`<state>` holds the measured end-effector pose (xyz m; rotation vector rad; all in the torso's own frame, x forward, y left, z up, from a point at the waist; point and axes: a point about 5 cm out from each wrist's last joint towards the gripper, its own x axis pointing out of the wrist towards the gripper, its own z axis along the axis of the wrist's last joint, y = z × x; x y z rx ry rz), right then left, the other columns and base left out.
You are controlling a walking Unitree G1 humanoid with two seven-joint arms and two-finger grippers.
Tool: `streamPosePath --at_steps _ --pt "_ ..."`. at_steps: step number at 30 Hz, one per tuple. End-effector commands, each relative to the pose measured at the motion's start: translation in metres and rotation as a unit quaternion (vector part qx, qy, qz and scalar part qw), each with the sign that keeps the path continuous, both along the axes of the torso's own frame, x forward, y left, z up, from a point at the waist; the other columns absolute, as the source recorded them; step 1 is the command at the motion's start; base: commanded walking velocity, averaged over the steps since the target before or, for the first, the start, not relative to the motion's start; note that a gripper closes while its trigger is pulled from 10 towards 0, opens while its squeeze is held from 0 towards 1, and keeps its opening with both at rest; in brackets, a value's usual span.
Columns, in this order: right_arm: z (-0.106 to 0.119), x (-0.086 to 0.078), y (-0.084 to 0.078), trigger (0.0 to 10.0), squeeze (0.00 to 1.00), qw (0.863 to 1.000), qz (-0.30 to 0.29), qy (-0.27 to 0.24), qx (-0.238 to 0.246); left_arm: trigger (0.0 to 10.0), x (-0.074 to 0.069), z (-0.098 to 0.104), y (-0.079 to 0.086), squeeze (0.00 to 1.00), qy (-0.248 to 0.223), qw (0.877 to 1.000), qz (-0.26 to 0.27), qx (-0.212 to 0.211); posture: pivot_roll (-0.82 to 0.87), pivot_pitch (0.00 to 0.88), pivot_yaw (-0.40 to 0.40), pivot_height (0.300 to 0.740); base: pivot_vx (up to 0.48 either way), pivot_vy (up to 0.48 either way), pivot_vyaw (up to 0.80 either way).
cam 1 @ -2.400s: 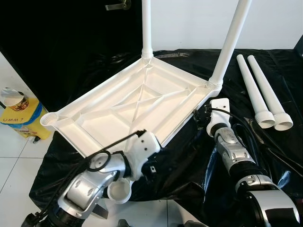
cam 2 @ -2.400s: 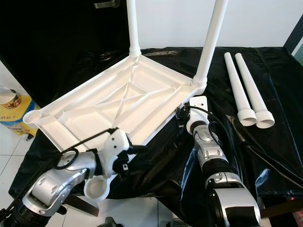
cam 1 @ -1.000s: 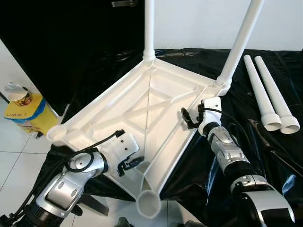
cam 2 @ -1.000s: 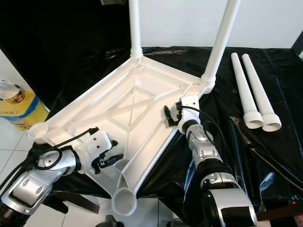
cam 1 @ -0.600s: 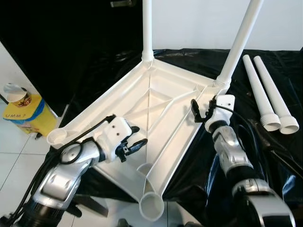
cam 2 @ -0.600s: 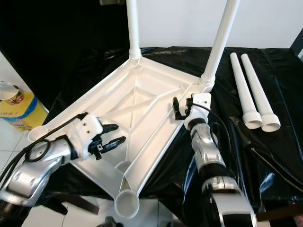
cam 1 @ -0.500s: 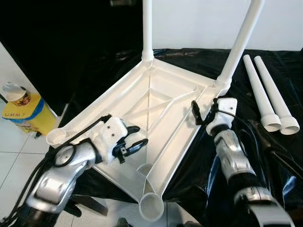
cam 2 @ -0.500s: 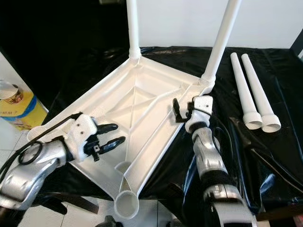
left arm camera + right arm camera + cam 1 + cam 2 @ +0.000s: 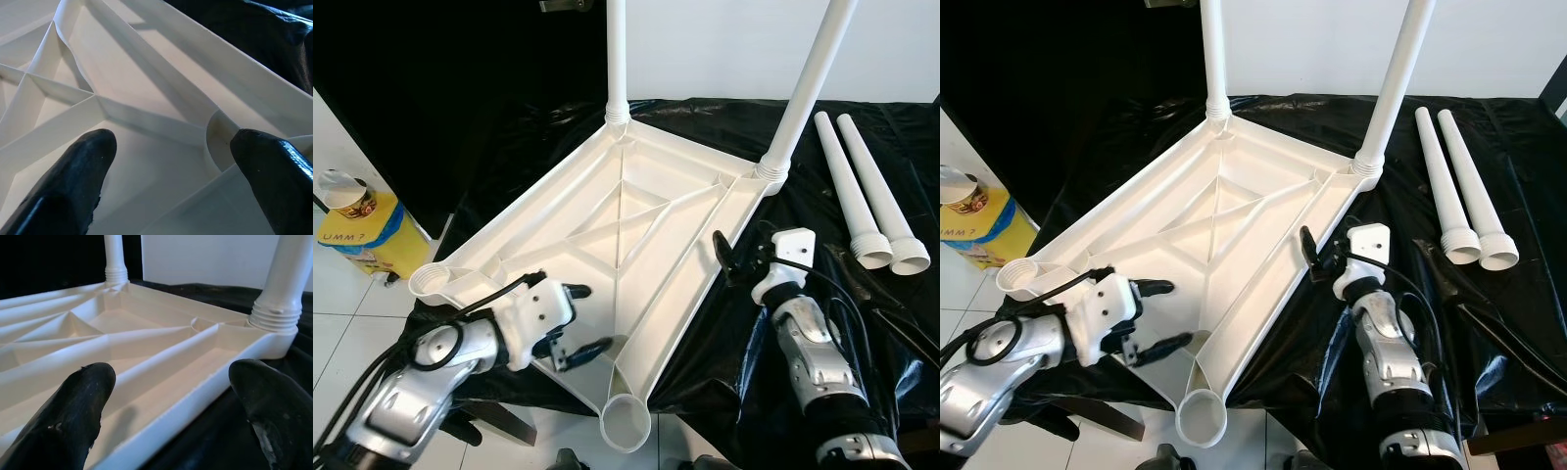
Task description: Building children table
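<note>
The white plastic table top (image 9: pixel 519 201) lies upside down on black sheeting. Two white legs (image 9: pixel 616 59) (image 9: pixel 808 78) stand screwed into its far corners. The near corner socket (image 9: pixel 626 428) and the left corner socket (image 9: pixel 431 281) are bare. Two loose legs (image 9: pixel 848 186) (image 9: pixel 877 186) lie side by side at the right. My left gripper (image 9: pixel 582 318) is open over the ribbed inside near the near corner, as the left wrist view shows between its fingers (image 9: pixel 63 186). My right gripper (image 9: pixel 734 264) is open just off the right rim, facing it (image 9: pixel 171 406).
Black sheeting (image 9: pixel 705 333) covers the work surface and falls over its front edge. A yellow box with a can on it (image 9: pixel 352 235) stands on the white tiled floor at the left. A white wall and a dark door are behind.
The right gripper has drawn back from the table top's right rim toward me. The left gripper has moved nearer the near corner. The table top has turned slightly.
</note>
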<state>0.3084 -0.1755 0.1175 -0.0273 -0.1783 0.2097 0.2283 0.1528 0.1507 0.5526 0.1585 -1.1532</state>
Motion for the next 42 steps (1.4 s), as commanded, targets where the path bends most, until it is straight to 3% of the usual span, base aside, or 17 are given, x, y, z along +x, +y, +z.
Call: streamPosePath --at_steps 1,11,17,20,24,26,29,36,40,42 --pt "0.000 -0.002 -0.001 10.0 0.00 1.000 0.002 0.005 0.004 10.0 -0.009 -0.003 0.000 0.00 0.035 0.996 -0.072 0.025 0.01 0.070 0.004 0.740 0.000 0.000 0.00" --pt "0.001 -0.005 -0.003 10.0 0.00 1.000 0.008 0.010 -0.004 10.0 -0.012 -0.006 0.008 0.00 0.018 0.994 -0.093 0.062 0.02 0.067 -0.004 0.740 0.000 0.000 0.00" --pt "0.001 -0.005 -0.003 10.0 0.00 1.000 0.012 0.013 -0.008 10.0 -0.015 -0.002 0.009 0.00 0.022 0.993 -0.106 0.053 0.02 0.067 -0.008 0.740 0.000 0.000 0.00" --pt "0.001 -0.006 -0.005 10.0 0.00 1.000 0.012 0.015 -0.012 10.0 -0.026 0.004 0.004 0.00 0.057 0.990 -0.126 0.005 0.02 0.063 -0.008 0.740 0.000 0.000 0.00" --pt "0.001 -0.006 -0.006 10.0 0.00 1.000 0.011 0.017 -0.013 10.0 -0.028 0.001 0.004 0.00 0.058 0.989 -0.132 0.017 0.02 0.062 -0.009 0.740 0.000 0.000 0.00" --pt "0.002 -0.004 -0.003 10.0 0.00 1.000 0.015 0.017 -0.014 10.0 -0.023 -0.014 0.006 0.00 0.054 0.988 -0.125 0.068 0.02 0.053 -0.009 0.740 0.000 0.000 0.00" --pt "0.002 -0.004 -0.002 10.0 0.00 1.000 0.018 0.016 -0.014 10.0 -0.018 -0.023 0.007 0.00 0.055 0.986 -0.121 0.097 0.02 0.048 -0.011 0.740 0.000 0.000 0.00" --pt "0.004 -0.002 -0.001 10.0 0.00 1.000 0.018 0.014 -0.017 10.0 -0.009 -0.030 0.008 0.00 0.069 0.986 -0.101 0.114 0.01 0.039 -0.005 0.740 0.000 0.000 0.00" --pt "0.004 -0.002 -0.002 10.0 0.00 1.000 0.016 0.014 -0.019 10.0 0.009 -0.030 0.010 0.00 0.073 0.990 -0.039 0.110 0.00 0.032 0.004 0.740 0.000 0.000 0.00" --pt "0.004 -0.003 -0.001 10.0 0.00 1.000 0.013 0.014 -0.019 10.0 0.024 -0.028 0.011 0.00 0.081 0.992 0.020 0.095 0.00 0.028 0.012 0.740 0.000 0.000 0.00"
